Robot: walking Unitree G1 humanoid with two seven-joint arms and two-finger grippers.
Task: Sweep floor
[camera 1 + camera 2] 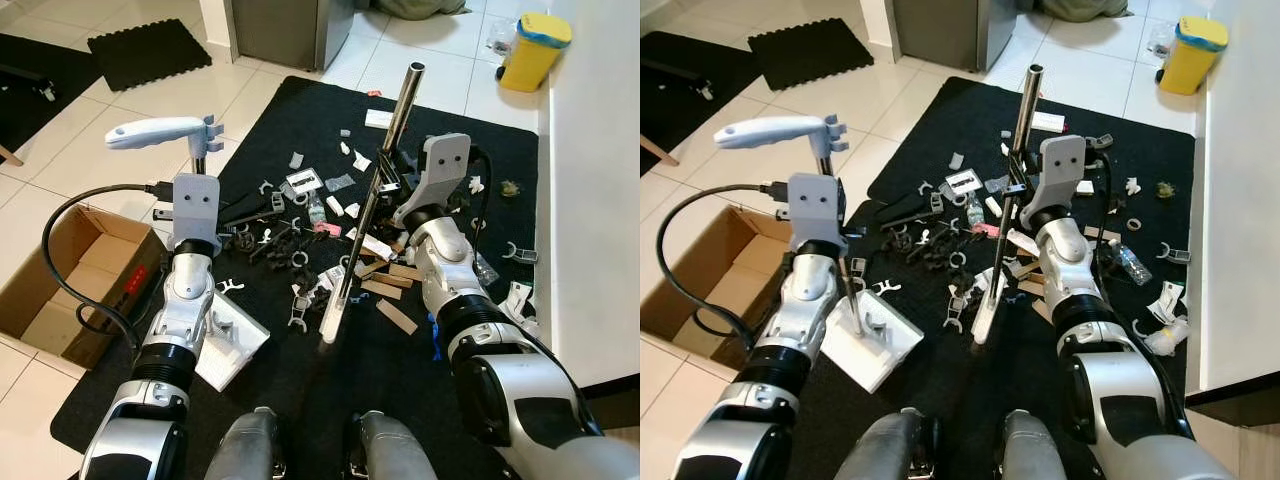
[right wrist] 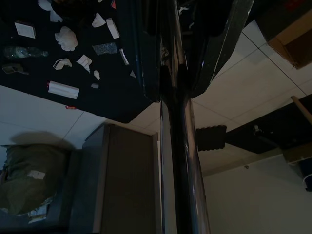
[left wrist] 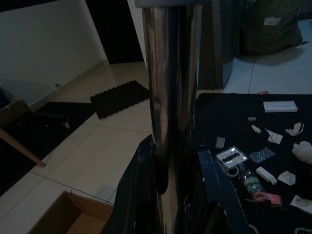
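My right gripper [image 1: 385,185] is shut on the silver broom pole [image 1: 385,160]. The pole slants down to a white broom head [image 1: 332,320] resting on the black mat [image 1: 300,110]. My left gripper [image 1: 203,160] is shut on the metal stem [image 3: 170,97] of a white dustpan [image 1: 875,350], just below its white handle [image 1: 155,132]. The dustpan sits on the mat by my left forearm. Litter [image 1: 300,250] is strewn over the mat: white clips, black bits, wooden blocks [image 1: 395,290], paper scraps and a small bottle [image 1: 316,208]. In the wrist views the black fingers [image 2: 146,53] flank each pole.
An open cardboard box [image 1: 60,270] stands on the tiles at my left, with a black cable [image 1: 70,230] looping over it. A white wall [image 1: 600,200] borders the mat on the right. A yellow bin [image 1: 533,48], a grey cabinet [image 1: 290,30] and a small black mat [image 1: 150,50] lie farther off.
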